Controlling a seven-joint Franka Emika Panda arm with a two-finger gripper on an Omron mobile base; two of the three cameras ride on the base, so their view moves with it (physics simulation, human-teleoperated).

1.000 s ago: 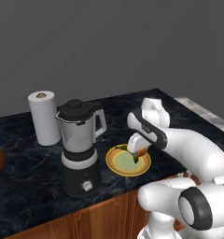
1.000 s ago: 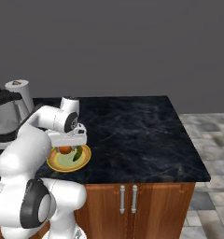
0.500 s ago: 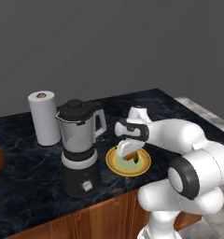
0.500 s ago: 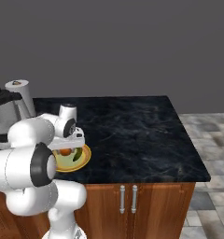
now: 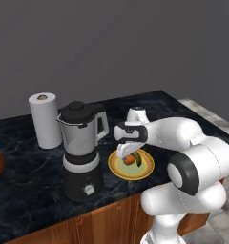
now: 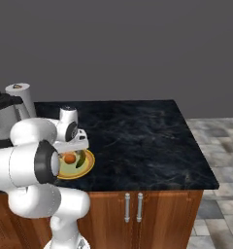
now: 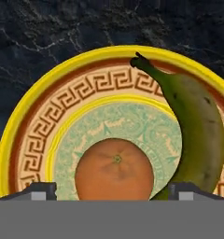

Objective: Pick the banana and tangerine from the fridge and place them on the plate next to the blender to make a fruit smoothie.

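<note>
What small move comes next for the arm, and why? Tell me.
Probably lift the pincer straight up and away from the plate. The hand view shows the tangerine sitting on the plate's pale centre with the banana lying beside it. The fingertips stand wide of the tangerine on either side, so it looks released, and both fruits are by the blender.

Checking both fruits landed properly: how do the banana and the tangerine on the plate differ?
The banana is long, curved and dark greenish-yellow with a dark tip; the tangerine is a round orange ball. The banana lies along the patterned rim band, the tangerine on the pale green centre. The banana is clearly longer. Both rest on the plate.
</note>
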